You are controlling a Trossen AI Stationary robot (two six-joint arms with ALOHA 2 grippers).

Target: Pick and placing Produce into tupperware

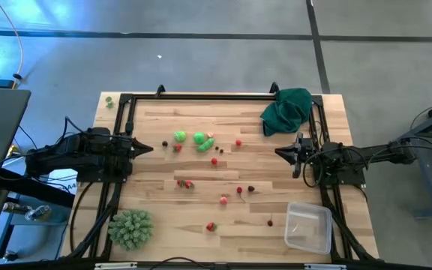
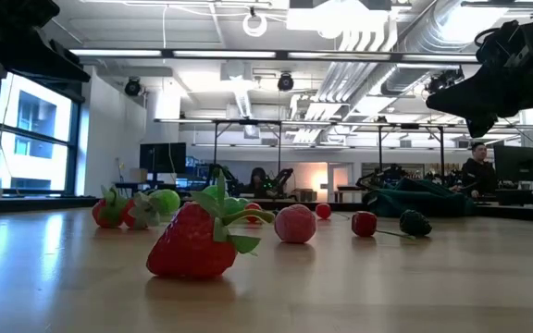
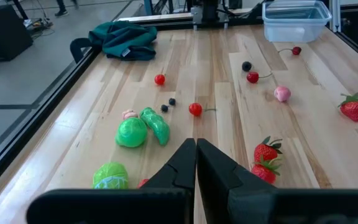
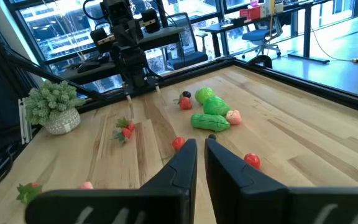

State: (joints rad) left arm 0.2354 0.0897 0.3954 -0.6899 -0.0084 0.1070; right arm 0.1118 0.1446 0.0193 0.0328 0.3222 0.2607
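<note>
Both hands clenched empty, left hand (image 1: 147, 147), right hand (image 1: 280, 152); tupperware (image 1: 309, 226) absent from low view.

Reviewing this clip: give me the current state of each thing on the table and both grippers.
tupperware: empty, no lid, near the right arm.
produce: all loose on the table, none boxed.
green cloth: crumpled at a far corner.
left gripper: shut, empty.
right gripper: nearly shut, empty.
</note>
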